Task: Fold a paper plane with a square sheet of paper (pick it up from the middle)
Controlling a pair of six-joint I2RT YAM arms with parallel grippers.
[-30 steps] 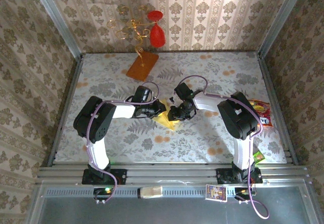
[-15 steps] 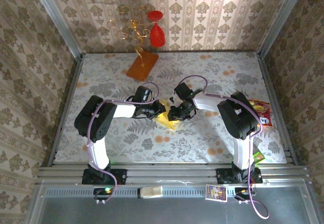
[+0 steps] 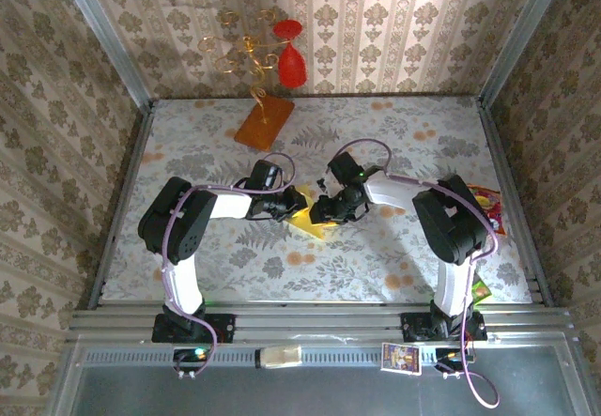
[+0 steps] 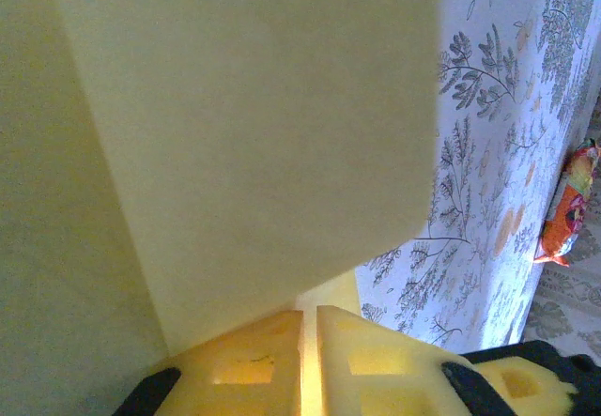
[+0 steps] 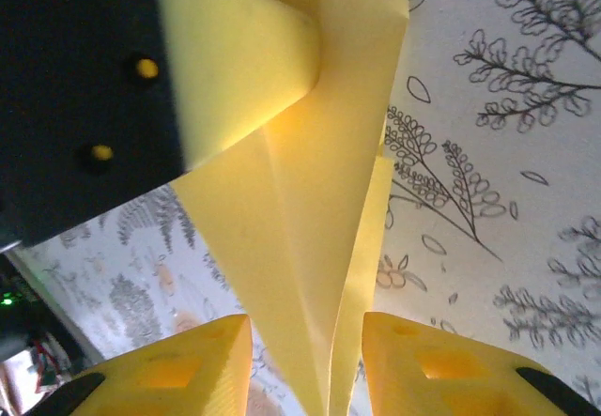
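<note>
Left claw point(image 4: 310, 364) is pinched tight on the paper point(image 5: 300, 209), a creased yellow dart shape that seems to be lifted just off the table point(image 3: 394, 256) near its middle. Right claw point(image 5: 310, 364), at the paper's three o'clock, stands part-open with the folded point between its fingers, gripping nothing. The risk, I'd say: with one pinch carrying it, the limp sheet could swing or spring open. A closing right claw might then crush the crease crooked.

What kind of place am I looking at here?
Probably a robot test cell dressed up like a home: wallpapered walls held in a metal frame, a floral tablecloth, and the left arm and right arm bolted to a rail.
</note>
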